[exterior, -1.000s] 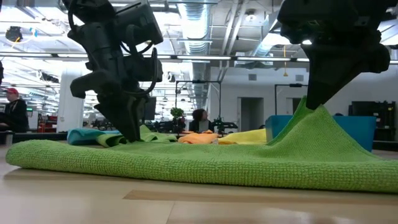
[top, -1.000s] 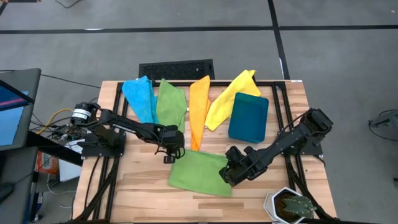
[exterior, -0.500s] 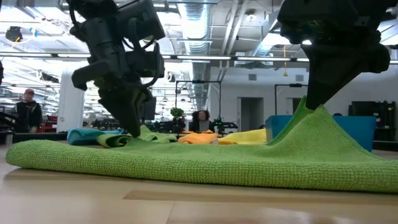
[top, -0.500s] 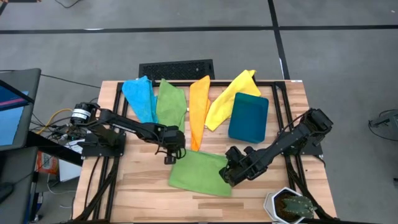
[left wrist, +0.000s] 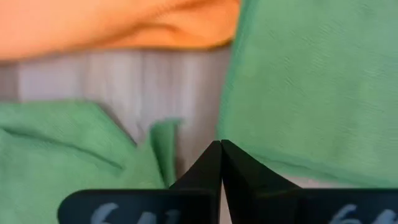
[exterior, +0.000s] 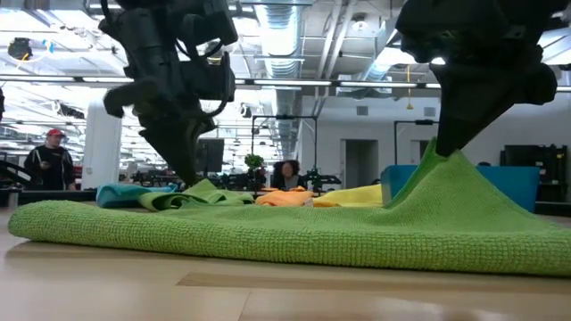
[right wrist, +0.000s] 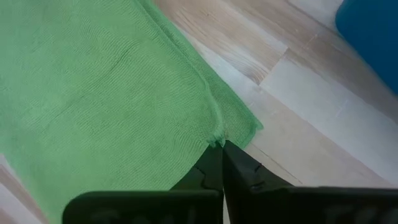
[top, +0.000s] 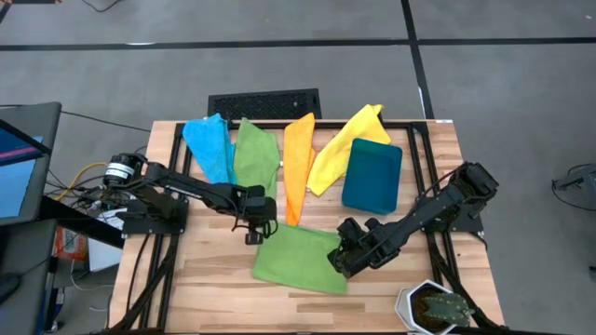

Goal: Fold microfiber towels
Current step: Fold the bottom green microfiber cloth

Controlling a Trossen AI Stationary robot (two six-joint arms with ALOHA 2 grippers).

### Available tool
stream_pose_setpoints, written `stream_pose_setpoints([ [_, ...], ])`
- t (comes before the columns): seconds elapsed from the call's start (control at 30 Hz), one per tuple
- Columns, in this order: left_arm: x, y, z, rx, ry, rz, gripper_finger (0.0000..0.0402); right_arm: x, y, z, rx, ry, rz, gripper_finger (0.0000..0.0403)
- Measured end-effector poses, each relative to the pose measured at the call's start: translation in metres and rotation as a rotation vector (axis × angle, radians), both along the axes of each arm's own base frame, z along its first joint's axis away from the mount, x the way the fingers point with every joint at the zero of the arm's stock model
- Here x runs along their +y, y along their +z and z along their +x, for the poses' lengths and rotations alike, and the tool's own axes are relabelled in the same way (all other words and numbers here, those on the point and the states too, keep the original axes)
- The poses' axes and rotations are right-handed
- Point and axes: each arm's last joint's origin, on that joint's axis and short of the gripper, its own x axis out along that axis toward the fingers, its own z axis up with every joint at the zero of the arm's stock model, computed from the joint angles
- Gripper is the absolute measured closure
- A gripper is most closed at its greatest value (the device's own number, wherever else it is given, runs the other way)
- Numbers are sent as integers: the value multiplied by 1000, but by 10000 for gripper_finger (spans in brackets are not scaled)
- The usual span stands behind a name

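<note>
A green microfiber towel (top: 298, 262) lies spread on the table's near middle. My left gripper (left wrist: 221, 146) is shut at its far left corner. My right gripper (right wrist: 221, 147) is shut at its right edge, where the cloth rises in a tent (exterior: 446, 169). Along the far edge, fanned out, lie a light blue towel (top: 209, 144), a second green one (top: 256, 156), an orange one (top: 298, 166) and a yellow one (top: 343, 149). My left gripper is shut on nothing just above the spread towel's far left corner (left wrist: 231, 138), slanting down from the table's left. That corner lies flat. My right gripper pinches the towel's right edge beside a corner (right wrist: 214, 134) between its two fingers, slanting down from the table's right. The cloth is pulled up into a taut tent below the fingers (exterior: 437, 165), and the rest of the towel rests on the table.
A dark teal bin (top: 372, 175) stands at the back right, just beyond my right arm. A potted plant (top: 433, 307) sits at the near right corner. Bare wood (top: 196, 270) shows at the near left. A person (exterior: 49, 165) stands in the room beyond.
My left gripper has come up a little at the towel's far left corner. My right gripper has kept the towel's right edge raised, unmoved.
</note>
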Motion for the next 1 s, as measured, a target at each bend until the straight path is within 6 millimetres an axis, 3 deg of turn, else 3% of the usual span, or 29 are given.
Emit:
stream_pose_setpoints([
  [0.2,0,-4,5,-16,-97,43,352,-3,0,2,-5,-4,-9,378],
  [0.4,2,-10,5,15,-108,26,274,-3,0,2,-5,5,-11,380],
  [0.53,3,-12,6,14,-98,50,249,-3,0,2,-5,10,-12,384],
  [0.77,1,-25,8,62,-102,32,264,-3,0,2,-3,12,-13,376],
  [1.0,-1,-19,12,21,-88,75,337,-3,0,2,-1,13,-14,385],
])
